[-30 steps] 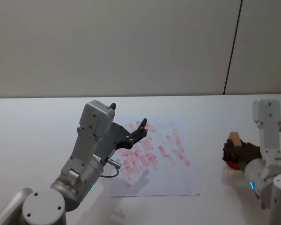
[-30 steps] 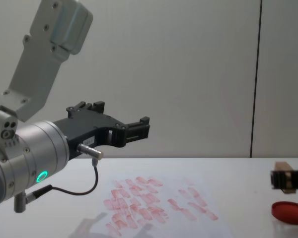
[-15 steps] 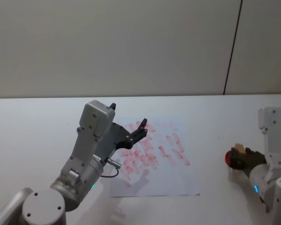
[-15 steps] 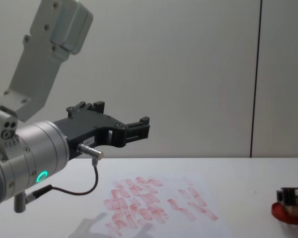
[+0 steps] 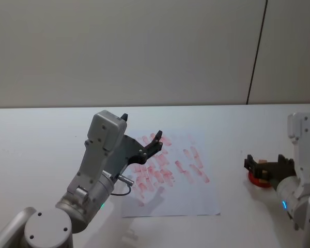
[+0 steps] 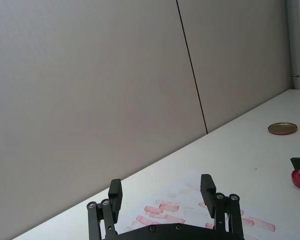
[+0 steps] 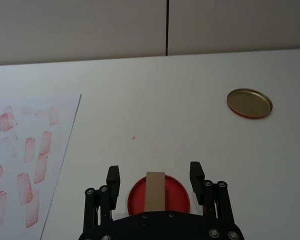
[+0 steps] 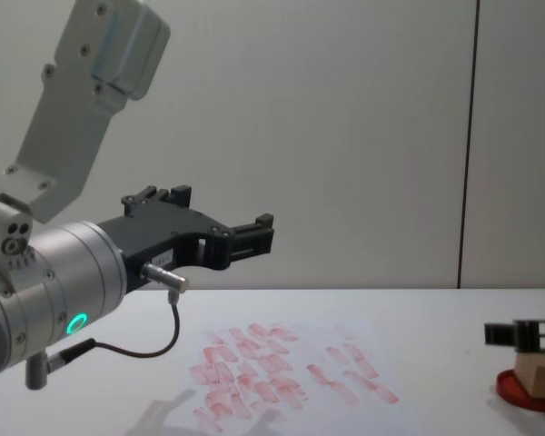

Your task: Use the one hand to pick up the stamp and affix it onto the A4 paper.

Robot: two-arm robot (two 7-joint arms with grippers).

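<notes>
The stamp (image 7: pixel 155 191), a small tan wooden block, stands upright on the round red ink pad (image 7: pixel 177 196) at the table's right side. My right gripper (image 7: pixel 155 176), on the arm with the blue ring, is open, its fingers wide on either side of the stamp without touching it. In the chest view the right gripper (image 8: pixel 527 334) hangs just above the stamp (image 8: pixel 533 372). The A4 paper (image 5: pixel 186 194), white with many red marks, lies in the middle of the table. My left gripper (image 5: pixel 141 126) hovers open above the paper's left part.
A gold round lid (image 7: pixel 249 103) lies on the table beyond the ink pad. Bare white table separates the paper's right edge (image 7: pixel 65 150) from the pad. A grey wall stands behind the table.
The right gripper carried the stamp down onto the ink pad, then opened and rose a little, leaving the stamp standing on the pad. The left arm has not moved.
</notes>
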